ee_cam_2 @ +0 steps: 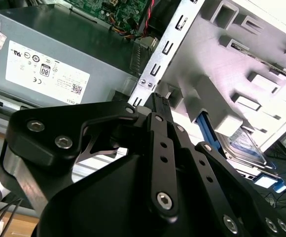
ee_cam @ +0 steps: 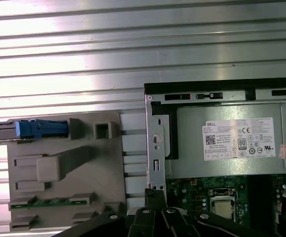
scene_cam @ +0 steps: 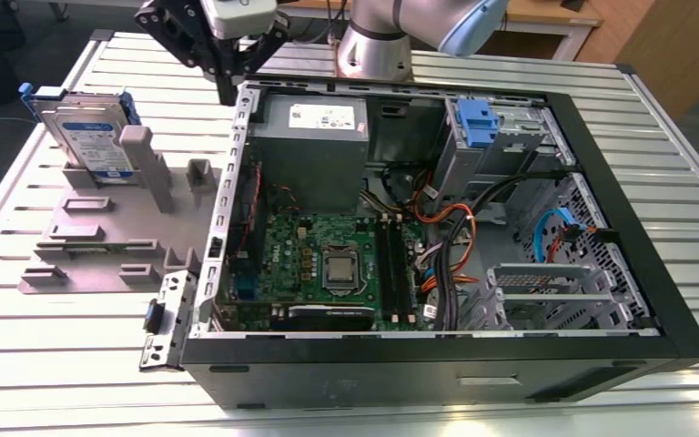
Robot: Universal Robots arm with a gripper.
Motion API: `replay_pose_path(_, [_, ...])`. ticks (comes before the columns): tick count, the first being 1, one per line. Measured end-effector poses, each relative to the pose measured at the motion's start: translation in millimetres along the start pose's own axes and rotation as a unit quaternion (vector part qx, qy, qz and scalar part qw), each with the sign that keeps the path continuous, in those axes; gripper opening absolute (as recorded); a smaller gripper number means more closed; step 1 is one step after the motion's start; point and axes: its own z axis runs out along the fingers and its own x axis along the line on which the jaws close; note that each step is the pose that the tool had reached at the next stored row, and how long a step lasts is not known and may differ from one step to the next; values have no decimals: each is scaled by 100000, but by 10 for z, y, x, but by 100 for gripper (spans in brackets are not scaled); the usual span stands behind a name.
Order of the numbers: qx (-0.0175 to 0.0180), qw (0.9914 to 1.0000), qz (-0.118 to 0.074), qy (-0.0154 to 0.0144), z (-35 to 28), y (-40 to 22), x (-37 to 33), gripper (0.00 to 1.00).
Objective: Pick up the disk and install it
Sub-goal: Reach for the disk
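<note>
The tool (scene_cam: 225,89), fingers together and empty, hovers over the open computer case (scene_cam: 422,369) edge. The disk (scene_cam: 86,135) stands upright in a grey holder (scene_cam: 101,238).

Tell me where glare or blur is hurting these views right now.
Exterior view: even light, the disk sharp in its grey holder. First wrist view: strong glare bands on the ribbed table. Second wrist view: the holder washes out to white, and the dark gripper covers part of the disk.

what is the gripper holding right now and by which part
Nothing. The gripper hangs empty by the computer case wall; the disk stands untouched in the grey holder.
</note>
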Motion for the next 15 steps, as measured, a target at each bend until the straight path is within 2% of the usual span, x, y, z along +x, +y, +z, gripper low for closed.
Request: replay_pose_path(15, [6,100000,1,72,7,-3,29,11])
